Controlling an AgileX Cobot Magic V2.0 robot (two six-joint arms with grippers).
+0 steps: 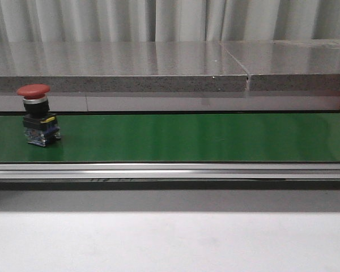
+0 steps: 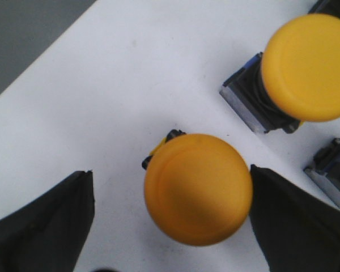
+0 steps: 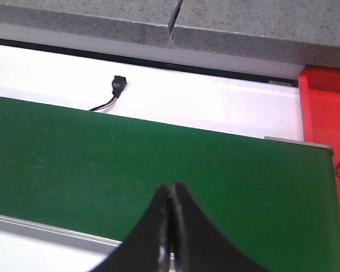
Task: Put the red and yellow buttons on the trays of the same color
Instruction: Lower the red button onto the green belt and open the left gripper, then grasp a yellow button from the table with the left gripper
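With the left gripper (image 2: 170, 226) released around a yellow button (image 2: 198, 188) and the right gripper (image 3: 170, 221) clenched empty, close on the button before lifting.

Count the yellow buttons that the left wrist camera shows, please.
2. One yellow button sits between the open left tool fingers; another yellow button lies beyond it. A cut-off part at the edge may be a third.

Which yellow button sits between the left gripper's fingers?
The full, round yellow button, between the open left gripper's fingers. The other yellow button lies off to the side, outside them.
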